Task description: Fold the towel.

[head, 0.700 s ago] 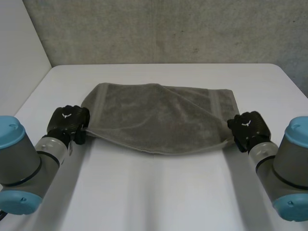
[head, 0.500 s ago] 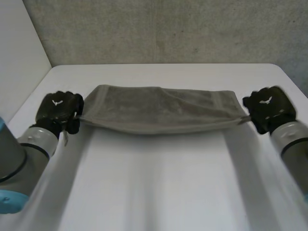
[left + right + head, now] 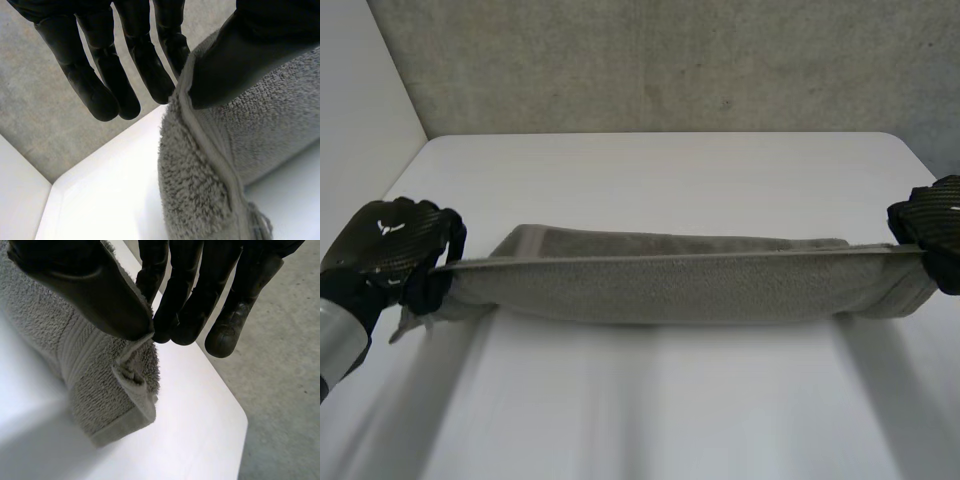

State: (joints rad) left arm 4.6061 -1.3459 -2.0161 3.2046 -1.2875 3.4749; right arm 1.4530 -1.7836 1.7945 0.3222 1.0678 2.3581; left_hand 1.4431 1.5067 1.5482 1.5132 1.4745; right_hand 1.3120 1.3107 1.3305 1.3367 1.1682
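Two black hands are seen at a white table (image 3: 650,410), and one grey towel (image 3: 670,292) is held between them. The towel is stretched out sideways, so its long line runs from the left hand (image 3: 382,248) straight across to the right hand (image 3: 932,218). Its short way points from the robot toward the grey wall (image 3: 670,60) at the back.

The top edge is pulled tight and flat between the two hands and is lifted above the table. Below that edge the cloth hangs down, and its lower part is laid on the table, near the middle. At the left end a small loose corner is seen hanging under the left hand.

In the left wrist view, the hem of the towel is pinched between the left thumb (image 3: 235,55) and the finger next to it. The other fingers (image 3: 100,75) are kept straight and close together, and the cloth is not touched by them.

In the right wrist view, the towel's corner is pinched between the right thumb (image 3: 85,285) and the fingertips (image 3: 172,320), which are bunched close together. A folded bit of hem hangs just under that pinch.

The left hand is placed at the table's left side and the right hand at its right edge, well apart.
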